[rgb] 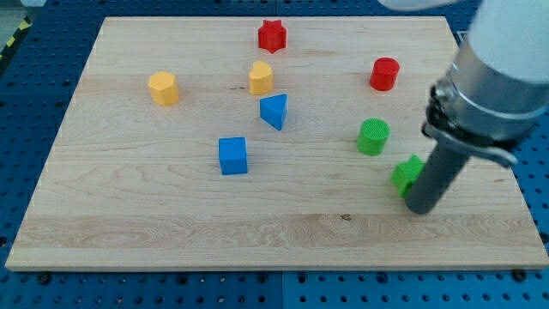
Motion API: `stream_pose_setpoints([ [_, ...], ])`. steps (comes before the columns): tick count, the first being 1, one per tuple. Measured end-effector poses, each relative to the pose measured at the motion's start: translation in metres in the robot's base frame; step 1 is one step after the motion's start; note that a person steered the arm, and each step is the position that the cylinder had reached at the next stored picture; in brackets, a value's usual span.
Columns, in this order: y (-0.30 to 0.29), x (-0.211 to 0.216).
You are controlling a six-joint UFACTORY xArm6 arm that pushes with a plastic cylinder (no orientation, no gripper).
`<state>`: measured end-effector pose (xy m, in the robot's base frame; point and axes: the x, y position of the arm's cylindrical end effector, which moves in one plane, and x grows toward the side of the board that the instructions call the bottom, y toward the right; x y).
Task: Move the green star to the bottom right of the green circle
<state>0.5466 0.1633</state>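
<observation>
Wooden board on a blue pegboard bench, blocks scattered about; green star sits just down-right of the green circle, half hidden by my tip, which touches its right side; no gripper here, just a bare rod holding nothing. Looks basically done to me; any nudge should be tiny, and away from the circle

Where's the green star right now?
The green star sits at the view's lower right of the board, just below and right of the green circle, partly hidden behind my tip, which touches its right side.
</observation>
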Motion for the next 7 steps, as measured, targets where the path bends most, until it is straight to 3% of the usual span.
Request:
stream_pose_setpoints([
  [3, -0.007, -0.028],
  [7, 0.004, -0.034],
])
